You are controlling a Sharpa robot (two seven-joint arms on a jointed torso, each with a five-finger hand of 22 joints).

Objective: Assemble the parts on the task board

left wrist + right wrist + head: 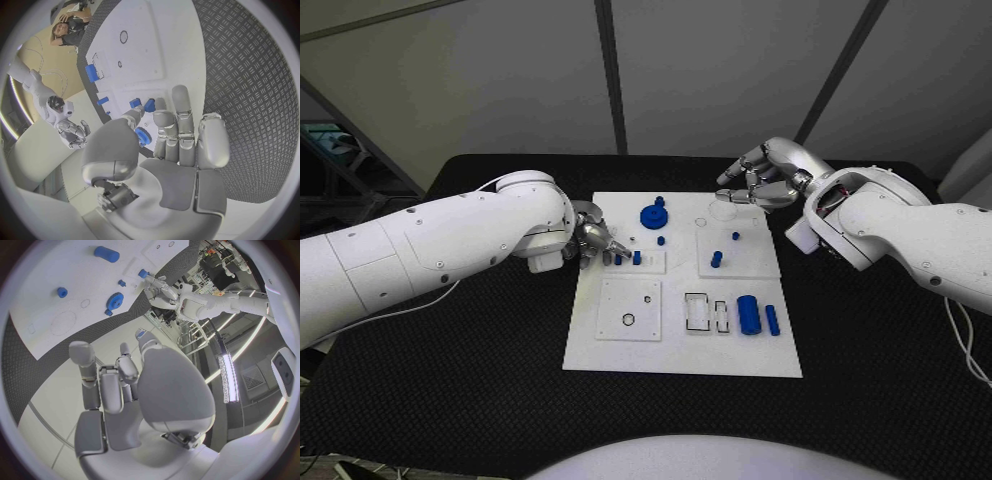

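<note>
Table (459,380) cloth, black and bumpy, is seen under everything. The white task board (678,355) is laid in the middle of it, between the two arms.

The left hand (593,240) is held at the board's edge. A small blue part (144,135) with ridges round it, like a little gear, lies on the board beyond its thumb and fingers (164,131), as shown in the left wrist view. Just past its fingertips, two short blue pegs (627,258) are stood on a raised square of the board.

The right hand (762,175) is held above the far corner of the board, well apart from the parts. Its fingers are curled in, and nothing is seen in them.

Nearer the right hand, two small blue pegs (717,259) are seen. Further from both hands, a fat blue cylinder (749,314) and a thin blue bar (772,320) are laid side by side.

The step in hand is judged to be work at the short blue pegs. For the next move, the left hand would need to leave the pegs and go towards the ridged part.

The spot under the left hand is hidden by its fingers.
</note>
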